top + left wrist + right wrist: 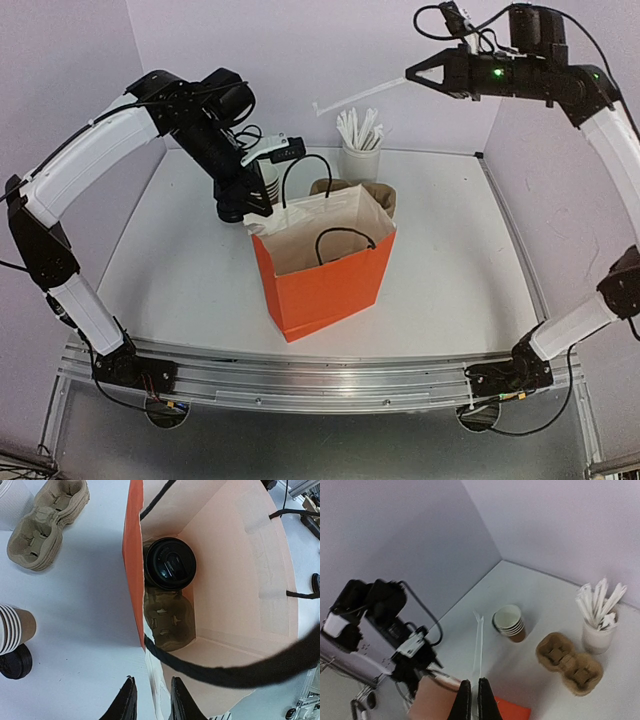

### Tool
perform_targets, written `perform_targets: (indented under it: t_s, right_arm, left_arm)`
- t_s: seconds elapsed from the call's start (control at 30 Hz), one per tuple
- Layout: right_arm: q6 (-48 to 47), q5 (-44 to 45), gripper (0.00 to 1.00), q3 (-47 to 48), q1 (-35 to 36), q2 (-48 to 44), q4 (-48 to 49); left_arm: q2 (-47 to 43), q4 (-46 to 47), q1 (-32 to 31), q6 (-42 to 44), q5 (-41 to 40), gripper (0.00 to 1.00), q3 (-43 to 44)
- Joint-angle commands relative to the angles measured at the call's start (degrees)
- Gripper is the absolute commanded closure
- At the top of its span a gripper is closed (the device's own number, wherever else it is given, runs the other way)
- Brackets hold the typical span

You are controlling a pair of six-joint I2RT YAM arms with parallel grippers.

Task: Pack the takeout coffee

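The takeout coffee (pixel 169 563), a cup under a black dome lid, stands in a brown pulp carrier (pixel 169 622) at the bottom of the orange paper bag (pixel 328 283). From the top view the bag's walls hide it. My left gripper (pixel 153 679) is partly open around the bag's back-left rim (pixel 156 692), one finger outside and one inside. In the top view that left gripper (pixel 255 210) leans over the same corner. My right gripper (pixel 412 72) hangs high at the back right. It is shut on a long paper-wrapped straw (pixel 480 640) that points left.
A white cup of wrapped straws (pixel 361 148) stands at the back. A stack of lidless brown cups (pixel 510 622) and loose black lids (pixel 15 661) sit left of the bag. Spare pulp carriers (pixel 569 662) lie behind it. Tall walls edge the table.
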Motion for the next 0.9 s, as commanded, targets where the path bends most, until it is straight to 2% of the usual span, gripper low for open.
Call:
perform_targets:
  t_s: [0.0, 0.27, 0.47, 0.63, 0.87]
  right_arm:
    - [8.3, -16.45, 1.0, -8.89, 0.0, -8.23, -2.51]
    - [12.32, -22.65, 1.0, -17.25, -0.01, -15.38, -2.75]
    - [11.49, -20.7, 1.0, -19.67, -0.04, -17.21, -2.78]
    - [13.11, -16.0, 1.0, -21.54, 1.27, -11.82, -3.92]
    - [6.15, -3.5, 1.0, -14.06, 9.81, -0.3, -9.06]
  left_arm:
    - [-2.89, -4.45, 0.36, -0.57, -0.5, 0.76, -0.17]
    - [-2.13, -4.56, 0.37, -0.84, 0.29, 0.76, 0.52]
    - [-1.92, -4.68, 0.34, -0.97, -0.1, 0.76, 0.69]
    - [-2.02, -4.46, 0.37, -0.67, -1.22, 0.76, 1.55]
    - [-2.63, -4.95, 0.54, 0.17, -2.68, 0.76, 4.07]
